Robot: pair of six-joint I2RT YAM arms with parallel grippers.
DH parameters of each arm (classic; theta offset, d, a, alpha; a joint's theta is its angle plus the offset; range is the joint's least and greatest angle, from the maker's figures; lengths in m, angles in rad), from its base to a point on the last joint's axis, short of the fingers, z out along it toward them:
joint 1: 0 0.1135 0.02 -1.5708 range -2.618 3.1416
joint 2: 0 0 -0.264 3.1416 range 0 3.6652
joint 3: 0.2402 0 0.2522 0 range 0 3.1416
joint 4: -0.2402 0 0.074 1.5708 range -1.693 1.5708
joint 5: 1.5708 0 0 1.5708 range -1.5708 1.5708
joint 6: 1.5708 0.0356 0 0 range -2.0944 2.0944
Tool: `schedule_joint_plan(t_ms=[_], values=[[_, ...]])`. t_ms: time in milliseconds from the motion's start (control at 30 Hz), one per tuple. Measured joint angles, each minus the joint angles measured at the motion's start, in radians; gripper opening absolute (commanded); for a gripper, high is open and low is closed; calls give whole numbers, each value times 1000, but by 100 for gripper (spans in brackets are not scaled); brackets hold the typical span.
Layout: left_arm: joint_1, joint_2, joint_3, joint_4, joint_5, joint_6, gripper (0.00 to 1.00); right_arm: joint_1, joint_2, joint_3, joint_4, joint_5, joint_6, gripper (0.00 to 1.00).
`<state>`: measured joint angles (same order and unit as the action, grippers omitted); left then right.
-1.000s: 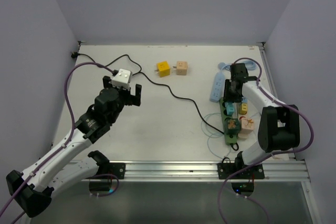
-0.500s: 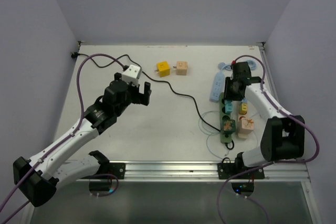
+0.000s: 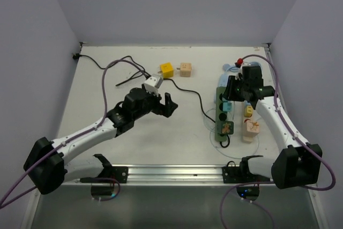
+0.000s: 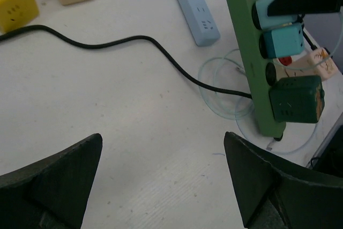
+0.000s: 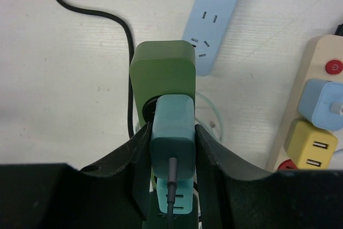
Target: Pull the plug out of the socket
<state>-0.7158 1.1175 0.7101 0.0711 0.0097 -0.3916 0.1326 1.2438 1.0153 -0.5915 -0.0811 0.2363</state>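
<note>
My right gripper [image 5: 172, 142], clamped on teal plastic plug cube [image 5: 171, 113] in long dark green power strip [image 5: 163, 68] at 3 o'clock of the table [image 3: 182, 138]; my left gripper [image 4: 161, 164] gaping, moving toward the strip; hazard: unpinned strip rises with my pull.

Power strips, I count three: the dark green socket [image 4: 244, 30], a light blue strip [image 4: 194, 7] beside it, a beige strip [image 5: 320, 52] on its other side.
Plugs, I count eight.
Three sit in the socket: teal plug [image 5: 172, 138], second teal plug [image 4: 284, 41], dark green cube [image 4: 296, 98].
Three sit in the beige strip: light blue cube [image 5: 321, 103], yellow cube [image 5: 311, 146], peach cube [image 3: 250, 128].
Two lie loose on the surface [image 3: 177, 143], well apart from the socket: loose yellow cube [image 3: 166, 69], tan cube [image 3: 185, 68].
Black cable [image 4: 134, 38]: one.
</note>
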Motion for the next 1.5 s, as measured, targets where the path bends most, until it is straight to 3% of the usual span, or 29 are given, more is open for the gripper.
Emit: schedule_joint_plan(t_ms=[233, 567, 1100, 1200, 1233, 1400, 1500], values=[[-106, 265, 2, 221, 98, -36, 100, 7, -9, -29, 31, -82, 23, 0], [-184, 581, 211, 437, 179, -87, 100, 8, -42, -69, 61, -125, 43, 0], [-269, 838, 345, 509, 200, -158, 98, 9, -81, -90, 72, -147, 77, 0], [-269, 874, 377, 512, 200, -177, 90, 11, -99, -101, 79, -147, 80, 0], [-269, 883, 386, 512, 201, -181, 82, 11, -103, -103, 80, -147, 81, 0], [-270, 916, 409, 528, 229, -216, 62, 11, -120, -111, 84, -145, 85, 0], [-274, 917, 400, 547, 238, -240, 43, 11, -133, -122, 90, -140, 87, 0]])
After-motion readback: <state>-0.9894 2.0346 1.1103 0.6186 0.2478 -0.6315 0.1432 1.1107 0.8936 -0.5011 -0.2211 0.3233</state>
